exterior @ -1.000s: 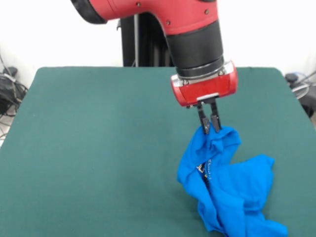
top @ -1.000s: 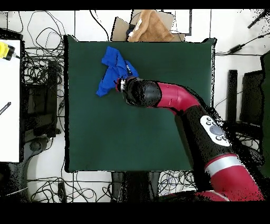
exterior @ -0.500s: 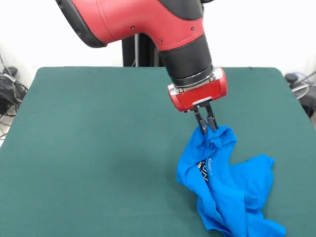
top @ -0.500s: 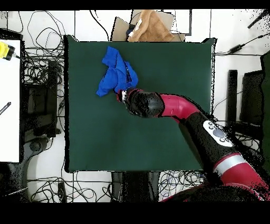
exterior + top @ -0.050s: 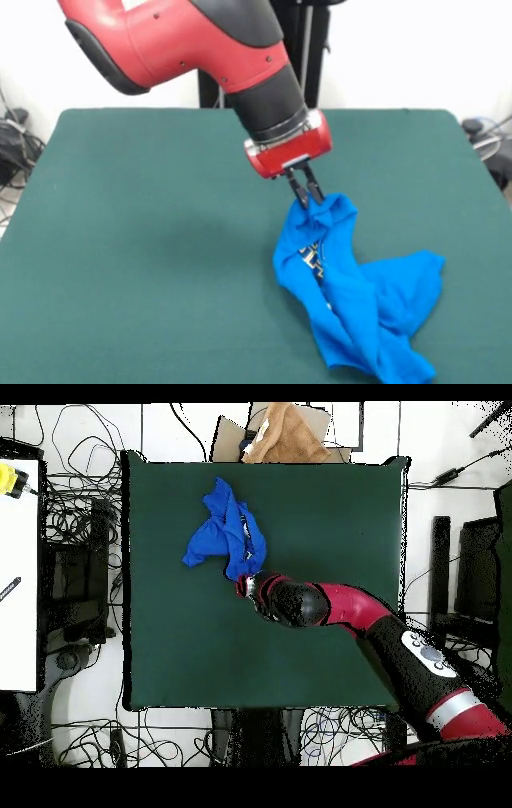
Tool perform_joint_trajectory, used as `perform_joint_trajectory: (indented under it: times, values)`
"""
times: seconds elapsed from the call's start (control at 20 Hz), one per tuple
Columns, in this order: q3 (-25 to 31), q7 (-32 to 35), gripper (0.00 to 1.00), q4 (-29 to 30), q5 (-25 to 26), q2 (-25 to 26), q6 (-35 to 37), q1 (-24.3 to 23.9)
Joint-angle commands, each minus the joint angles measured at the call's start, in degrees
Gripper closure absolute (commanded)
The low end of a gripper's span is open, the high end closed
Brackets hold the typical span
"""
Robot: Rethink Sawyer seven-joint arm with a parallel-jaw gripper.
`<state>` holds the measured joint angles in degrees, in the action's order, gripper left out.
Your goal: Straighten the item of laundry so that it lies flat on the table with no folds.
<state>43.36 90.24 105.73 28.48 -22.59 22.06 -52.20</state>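
Observation:
The bright blue item of laundry (image 5: 352,296) lies crumpled on the dark green table (image 5: 144,240), with a bit of printed lettering showing on a fold. One edge of it is lifted off the cloth by my gripper (image 5: 308,197), which is shut on that raised fold. The rest trails away toward the front right corner in the front view. From overhead, the item of laundry (image 5: 225,534) is stretched in a bunched strip, and the table (image 5: 320,514) spreads wide around it. The gripper (image 5: 244,584) sits at the strip's lower end there, mostly covered by the arm.
A tan cloth on a cardboard piece (image 5: 285,434) lies just past the table's top edge in the overhead view. Cables crowd the floor on the left side (image 5: 75,514). A white bench (image 5: 18,574) stands at the far left.
My gripper has pulled the held fold leftward and toward the table's far side in the front view. The shirt has stretched out and dragged along behind it.

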Motion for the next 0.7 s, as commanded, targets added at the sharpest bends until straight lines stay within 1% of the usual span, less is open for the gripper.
perform_joint_trajectory:
  times: [0.05, 0.15, 0.25, 0.3, 0.35, 0.4, 0.45, 0.55, 0.7]
  values:
    - [5.56, -4.40, 1.00, 13.15, 6.55, -7.76, -1.51, -2.45]
    - [6.06, -2.59, 1.00, 16.31, 6.37, -10.23, -1.39, -3.56]
    - [7.10, -1.68, 1.00, 19.48, 4.98, -12.60, 0.02, -5.02]
    - [8.72, -1.20, 1.00, 21.98, 3.18, -15.93, 1.39, -6.02]
    - [10.96, -0.47, 1.00, 25.02, 1.06, -20.35, 1.99, -7.49]
    - [13.03, 0.14, 1.00, 27.50, -0.71, -23.63, 1.93, -9.19]
    - [15.10, 0.23, 1.00, 29.38, -1.78, -25.58, 1.42, -11.03]
    - [18.31, -0.59, 1.00, 31.81, -3.50, -27.85, 1.79, -14.35]
    - [22.18, -2.80, 1.00, 33.77, -6.59, -30.74, 5.21, -19.10]
